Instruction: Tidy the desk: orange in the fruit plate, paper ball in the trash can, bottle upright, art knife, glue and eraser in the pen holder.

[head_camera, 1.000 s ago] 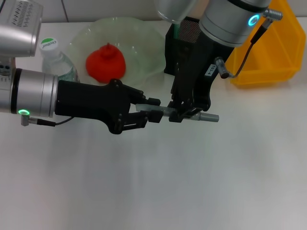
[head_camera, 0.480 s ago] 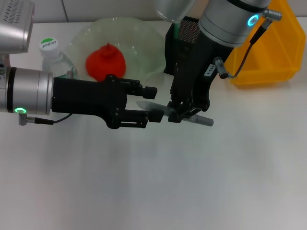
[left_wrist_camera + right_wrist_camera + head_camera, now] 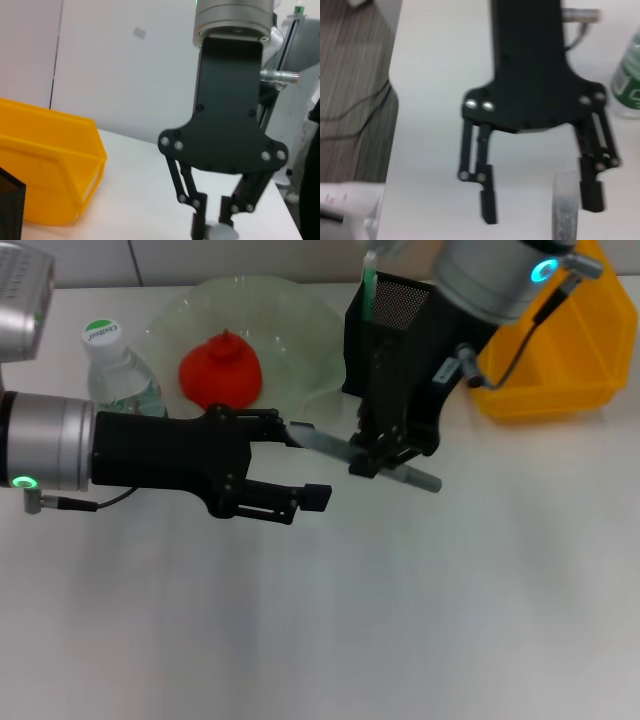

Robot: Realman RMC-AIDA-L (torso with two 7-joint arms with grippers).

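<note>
Beyond the far edge of the counter (image 3: 400, 620) stood a pale tiled wall (image 3: 100, 265) with dark seams. Off one side edge lay a striped brown-grey floor (image 3: 350, 60), with dark cables (image 3: 367, 112) trailing across it near a blurred white object (image 3: 342, 207).

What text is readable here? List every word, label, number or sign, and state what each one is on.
No text can be read with certainty.
bottle cap: green print, too small to read.
bottle label: pale marks on green, blurred.
white tag on the right arm: dark characters, too small to read.
grey stick in the right gripper: no print visible.
</note>
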